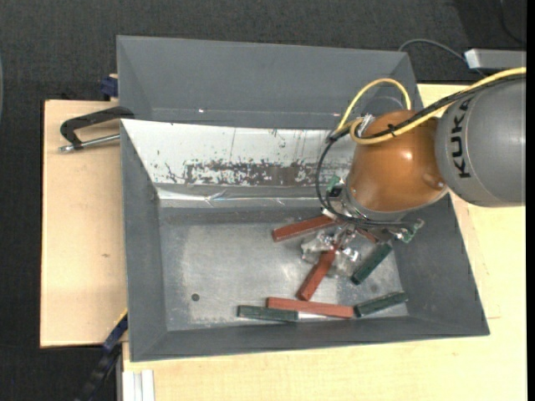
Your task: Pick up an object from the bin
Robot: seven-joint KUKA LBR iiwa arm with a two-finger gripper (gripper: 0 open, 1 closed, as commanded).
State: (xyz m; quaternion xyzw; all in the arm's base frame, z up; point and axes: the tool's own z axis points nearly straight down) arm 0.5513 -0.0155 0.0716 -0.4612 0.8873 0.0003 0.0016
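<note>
I'm hovering the gripper (338, 246) low over the slim red plastic stick (315, 279) at the grey metal bin's (167, 249) four o'clock, apparently lining up a grab. I cannot tell whether it's open or gripping anything.

The grey arm (493, 144) bears black lettering reading "KUKA", partly cut off.

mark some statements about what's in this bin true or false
1. The gripper is over sticks in the right part of the bin. True.
2. A red stick lies along the front wall. True.
3. Every stick is red. False: a dark green stick lies beside the gripper.
4. A stick leans on the left wall. False: all lie on the floor, from the middle rightward.
</note>
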